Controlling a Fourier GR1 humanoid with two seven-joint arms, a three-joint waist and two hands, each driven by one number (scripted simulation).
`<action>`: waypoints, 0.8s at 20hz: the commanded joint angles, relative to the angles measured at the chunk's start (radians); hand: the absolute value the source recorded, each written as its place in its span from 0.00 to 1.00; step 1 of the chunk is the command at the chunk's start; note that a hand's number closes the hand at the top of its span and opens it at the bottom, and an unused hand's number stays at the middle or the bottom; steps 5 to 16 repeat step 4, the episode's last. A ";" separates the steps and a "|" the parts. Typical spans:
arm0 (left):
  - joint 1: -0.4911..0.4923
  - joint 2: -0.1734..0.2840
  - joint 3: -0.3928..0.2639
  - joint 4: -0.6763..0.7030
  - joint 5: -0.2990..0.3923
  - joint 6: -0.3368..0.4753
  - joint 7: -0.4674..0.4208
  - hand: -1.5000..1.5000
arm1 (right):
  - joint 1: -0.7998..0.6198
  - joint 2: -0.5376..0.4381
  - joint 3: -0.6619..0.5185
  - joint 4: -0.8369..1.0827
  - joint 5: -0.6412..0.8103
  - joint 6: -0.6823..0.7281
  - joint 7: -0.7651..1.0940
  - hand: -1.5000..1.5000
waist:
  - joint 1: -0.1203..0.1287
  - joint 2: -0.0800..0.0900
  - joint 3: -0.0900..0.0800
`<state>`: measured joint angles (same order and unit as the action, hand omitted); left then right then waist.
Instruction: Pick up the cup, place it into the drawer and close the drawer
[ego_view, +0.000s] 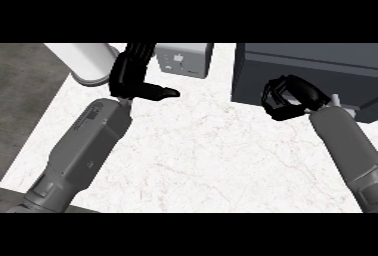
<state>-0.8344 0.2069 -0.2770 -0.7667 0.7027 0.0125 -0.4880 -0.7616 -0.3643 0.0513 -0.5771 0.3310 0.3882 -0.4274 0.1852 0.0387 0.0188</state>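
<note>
My right hand (294, 97) is curled shut at the front edge of the dark grey drawer box (317, 65) at the right. A small pale object, seemingly the cup (294, 103), shows only as slivers between its fingers; the rest is hidden. A small white knob (336, 99) sticks out just right of that hand. My left hand (133, 75) is at the upper left, open, with fingers straight and pointing away and the thumb out to the right, holding nothing.
A large white cylinder (90, 62) lies at the counter's far left corner, just left of my left hand. A white box (186, 58) with a grey face stands at the back. The white marble counter (199, 150) ends at the left above a dark floor.
</note>
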 joint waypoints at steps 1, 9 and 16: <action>0.015 0.015 0.004 -0.010 0.011 -0.026 0.010 0.00 | -0.172 -0.117 -0.092 0.031 -0.001 -0.112 0.078 1.00 | 0.035 0.013 -0.016; 0.019 0.006 0.004 -0.014 0.010 -0.022 0.003 0.00 | -0.167 -0.133 -0.099 0.016 -0.017 -0.083 0.076 1.00 | 0.031 0.016 -0.016; 0.019 0.006 0.004 -0.014 0.010 -0.022 0.003 0.00 | -0.167 -0.133 -0.099 0.016 -0.017 -0.083 0.076 1.00 | 0.031 0.016 -0.016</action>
